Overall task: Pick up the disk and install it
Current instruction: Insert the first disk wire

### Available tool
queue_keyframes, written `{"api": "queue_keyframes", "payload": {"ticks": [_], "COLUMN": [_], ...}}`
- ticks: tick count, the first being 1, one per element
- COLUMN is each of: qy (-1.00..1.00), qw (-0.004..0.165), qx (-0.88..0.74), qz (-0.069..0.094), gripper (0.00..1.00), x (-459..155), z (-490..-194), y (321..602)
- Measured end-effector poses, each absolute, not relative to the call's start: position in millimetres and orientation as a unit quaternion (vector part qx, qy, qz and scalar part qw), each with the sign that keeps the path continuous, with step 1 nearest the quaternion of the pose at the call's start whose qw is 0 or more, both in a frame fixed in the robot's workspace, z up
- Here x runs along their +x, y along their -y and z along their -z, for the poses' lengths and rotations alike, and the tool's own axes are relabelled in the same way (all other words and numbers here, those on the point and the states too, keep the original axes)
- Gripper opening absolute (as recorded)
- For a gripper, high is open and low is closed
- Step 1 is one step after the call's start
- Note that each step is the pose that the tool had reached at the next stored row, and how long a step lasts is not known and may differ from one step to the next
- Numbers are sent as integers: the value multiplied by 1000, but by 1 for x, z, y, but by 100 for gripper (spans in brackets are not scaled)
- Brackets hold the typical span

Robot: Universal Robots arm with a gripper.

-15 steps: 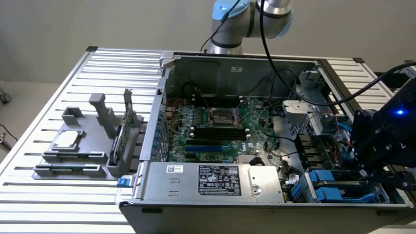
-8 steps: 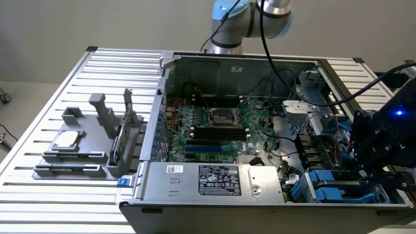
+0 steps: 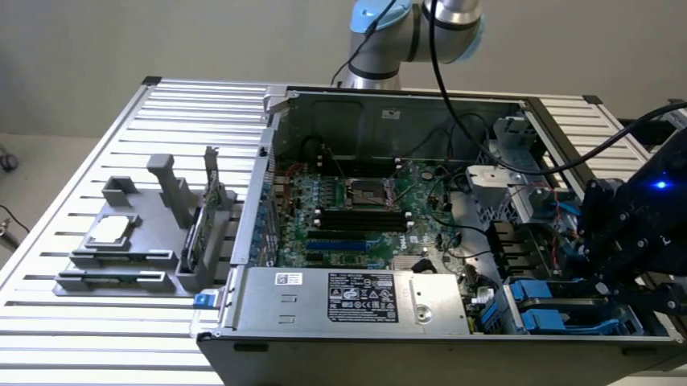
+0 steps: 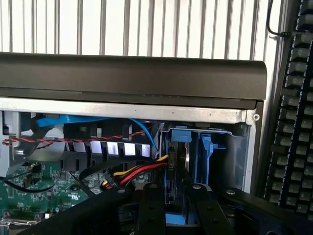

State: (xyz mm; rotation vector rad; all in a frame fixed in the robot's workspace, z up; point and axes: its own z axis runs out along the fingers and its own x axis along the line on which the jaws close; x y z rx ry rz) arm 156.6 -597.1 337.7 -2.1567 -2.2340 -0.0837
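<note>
Gripper at computer case corner bay, above disk standing on edge between blue rails; jaws state: part open.

One open computer case, one motherboard, one power supply, one grey holder, one disk.

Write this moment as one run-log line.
gripper: over drive bay at case's front corner | disk: upright in bay, blue rails | case: open
</note>
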Motion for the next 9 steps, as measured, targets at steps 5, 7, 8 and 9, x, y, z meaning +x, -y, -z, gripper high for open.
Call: {"api": "queue_keyframes", "payload": {"ticks": [5,7,8,9], "qy": [718,718,718,718], "qw": [18,18,18,18], "qx": [-695,-695,-695,-695], "qz": [27,27,27,27], "gripper": [25,25,25,25], "x": [157,157,157,157], "z": [-357,-364,-367,-369], "y": [598,598,598,598]}}
